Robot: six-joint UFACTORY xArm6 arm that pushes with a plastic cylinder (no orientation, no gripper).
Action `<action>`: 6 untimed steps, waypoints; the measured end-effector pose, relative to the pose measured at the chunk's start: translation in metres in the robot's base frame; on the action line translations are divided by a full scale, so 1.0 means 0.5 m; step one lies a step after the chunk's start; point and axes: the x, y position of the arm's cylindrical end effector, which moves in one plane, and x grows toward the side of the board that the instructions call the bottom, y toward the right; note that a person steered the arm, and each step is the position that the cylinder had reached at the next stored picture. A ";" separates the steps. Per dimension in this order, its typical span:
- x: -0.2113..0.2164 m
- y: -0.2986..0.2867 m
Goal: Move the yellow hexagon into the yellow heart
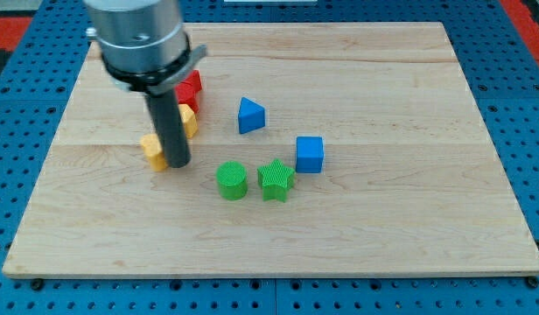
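My tip (176, 164) rests on the board at the view's left. A yellow block (151, 149) touches the rod's left side low down and is partly hidden by it, so I cannot tell its shape. A second yellow block (190, 120) shows just right of the rod and above the tip, also partly hidden; it looks like the hexagon. The two yellow blocks lie on opposite sides of the rod, a short way apart.
A red block (191, 87) sits just above the second yellow block. A blue triangle (250, 115), a blue cube (310, 154), a green cylinder (232, 180) and a green star (276, 179) lie to the right. The wooden board (383, 227) lies on blue pegboard.
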 end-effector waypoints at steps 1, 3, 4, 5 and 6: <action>-0.043 0.108; -0.140 0.060; -0.159 0.072; -0.182 -0.004; -0.136 -0.016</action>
